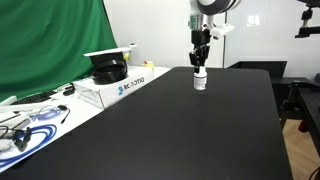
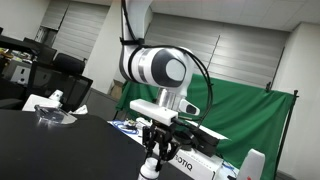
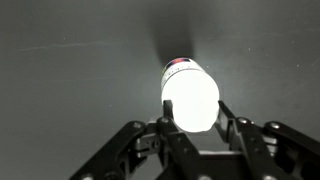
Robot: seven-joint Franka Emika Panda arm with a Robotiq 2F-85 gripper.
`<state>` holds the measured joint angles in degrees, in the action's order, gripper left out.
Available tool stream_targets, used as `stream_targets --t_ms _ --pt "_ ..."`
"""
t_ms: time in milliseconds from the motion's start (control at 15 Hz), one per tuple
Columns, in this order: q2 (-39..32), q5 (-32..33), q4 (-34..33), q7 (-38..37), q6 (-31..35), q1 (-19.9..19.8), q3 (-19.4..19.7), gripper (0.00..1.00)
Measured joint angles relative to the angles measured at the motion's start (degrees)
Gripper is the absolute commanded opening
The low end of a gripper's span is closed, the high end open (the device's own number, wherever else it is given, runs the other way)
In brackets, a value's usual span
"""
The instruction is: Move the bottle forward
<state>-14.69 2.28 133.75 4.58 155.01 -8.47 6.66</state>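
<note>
Bottle [image 1: 200, 82] hangs upright in the gripper above the matte black counter [image 1: 170, 135], directly under the arm. The jaws straddle its cap, narrowed to about its width. The smooth white plastic cylinder may slip or tip if moved forward under a light pinch.

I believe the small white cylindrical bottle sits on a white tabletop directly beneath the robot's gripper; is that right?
Not quite: the tabletop is black, not white, as an exterior view shows. The small white cylindrical bottle is held above it in the gripper.
</note>
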Motion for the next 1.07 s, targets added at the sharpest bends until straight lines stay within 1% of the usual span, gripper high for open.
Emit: stream_targets --t_ms 200,467,733,1067 --pt "4.2 0.0 6.3 0.3 0.8 0.0 0.0 0.19" --pt "6.2 0.0 11.4 1.1 0.9 0.0 0.0 0.19" --pt "6.2 0.0 13.9 1.6 1.6 0.0 0.0 0.19" --pt "6.0 0.0 15.1 2.0 1.7 0.0 0.0 0.19"
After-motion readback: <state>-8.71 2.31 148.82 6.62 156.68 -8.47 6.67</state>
